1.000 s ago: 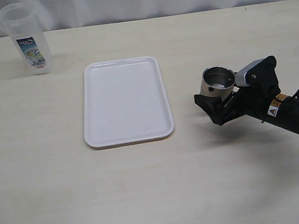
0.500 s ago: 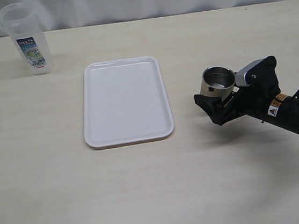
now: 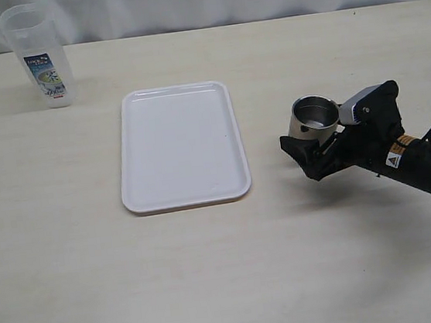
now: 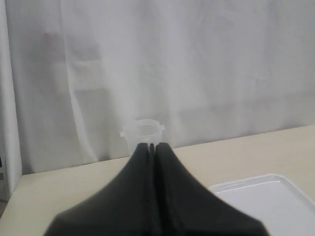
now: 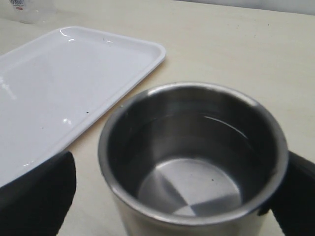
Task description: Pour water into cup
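Observation:
The steel cup stands upright on the table, right of the white tray. It looks empty and shiny inside in the right wrist view. My right gripper is open and straddles the cup, one black finger on each side, with a gap showing at one side. In the right wrist view the cup is off-centre, closer to the right finger. The clear jug with a blue-and-white label stands at the far left corner. My left gripper is shut and empty, with the jug's rim showing beyond it.
The white tray is empty and also shows in both wrist views. A white curtain hangs behind the table's far edge. The left arm is out of the exterior view.

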{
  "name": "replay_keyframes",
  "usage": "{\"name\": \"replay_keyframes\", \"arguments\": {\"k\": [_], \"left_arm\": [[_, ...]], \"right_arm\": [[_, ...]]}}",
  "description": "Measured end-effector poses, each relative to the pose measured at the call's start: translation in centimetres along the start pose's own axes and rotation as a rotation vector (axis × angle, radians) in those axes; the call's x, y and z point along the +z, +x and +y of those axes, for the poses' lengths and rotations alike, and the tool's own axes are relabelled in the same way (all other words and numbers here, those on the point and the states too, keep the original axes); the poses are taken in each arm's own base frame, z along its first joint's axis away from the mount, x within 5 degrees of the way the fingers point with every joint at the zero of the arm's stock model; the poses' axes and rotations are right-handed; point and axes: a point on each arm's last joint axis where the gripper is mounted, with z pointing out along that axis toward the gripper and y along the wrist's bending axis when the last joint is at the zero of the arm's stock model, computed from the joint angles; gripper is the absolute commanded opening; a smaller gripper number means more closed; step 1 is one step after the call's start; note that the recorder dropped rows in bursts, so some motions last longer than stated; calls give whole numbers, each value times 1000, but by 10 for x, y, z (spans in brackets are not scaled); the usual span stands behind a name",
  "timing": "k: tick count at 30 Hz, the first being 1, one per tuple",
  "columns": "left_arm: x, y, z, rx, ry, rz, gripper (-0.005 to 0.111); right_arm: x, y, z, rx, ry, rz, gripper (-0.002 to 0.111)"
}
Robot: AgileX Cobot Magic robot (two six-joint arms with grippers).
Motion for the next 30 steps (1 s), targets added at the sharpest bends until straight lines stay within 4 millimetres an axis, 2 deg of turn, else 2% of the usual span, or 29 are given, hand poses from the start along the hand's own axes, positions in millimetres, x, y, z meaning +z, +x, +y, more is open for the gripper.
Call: {"name": "replay_keyframes", "arguments": {"k": [8, 18, 30], "left_arm": [[-21, 33, 2, -34, -80, -47, 0], [-35, 50, 1, -68, -117, -116, 0], [-32, 79, -2, -60, -113, -37, 0]], "right_arm": [[0, 0, 0, 0, 0, 0, 93], [0, 0, 0, 0, 0, 0, 93], [0, 0, 0, 0, 0, 0, 93]]}}
